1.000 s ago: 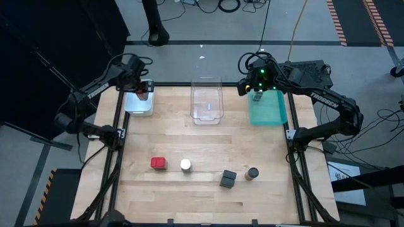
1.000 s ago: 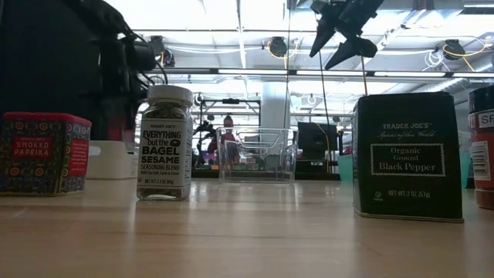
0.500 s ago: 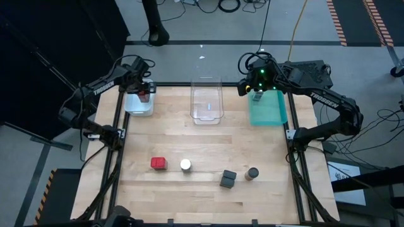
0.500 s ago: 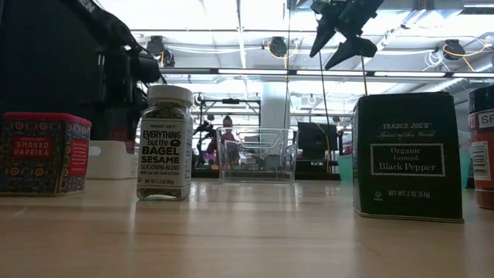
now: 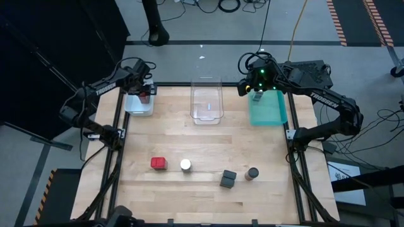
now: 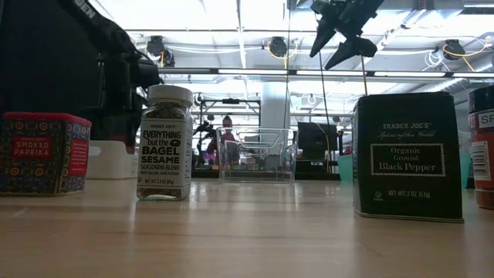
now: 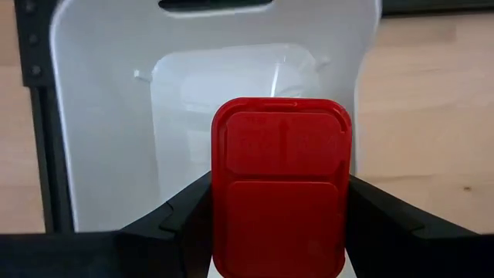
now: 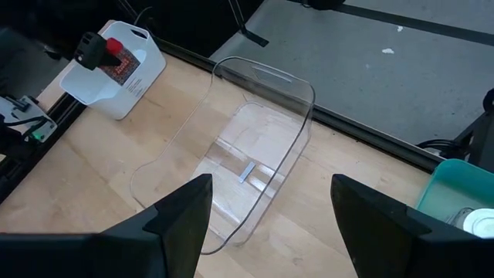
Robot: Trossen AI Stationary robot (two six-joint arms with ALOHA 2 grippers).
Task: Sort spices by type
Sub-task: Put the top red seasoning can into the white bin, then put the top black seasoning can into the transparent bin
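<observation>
Left gripper [image 7: 278, 224] holds a red tin [image 7: 279, 185] clamped in its jaws over the white tray [image 5: 139, 104] at the surface's far-left corner, release next; right gripper [image 8: 270, 224], jaws apart, empty, waits above the teal tray [image 5: 268, 108].

Grey floor [image 5: 208, 25], cables [image 5: 230, 5]; bright ceiling lights [image 6: 231, 15]

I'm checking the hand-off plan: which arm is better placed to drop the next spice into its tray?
Left. The left gripper holds a red tin right above the white tray, so it probably only needs to let go. The right gripper is open and empty near the teal tray.
</observation>
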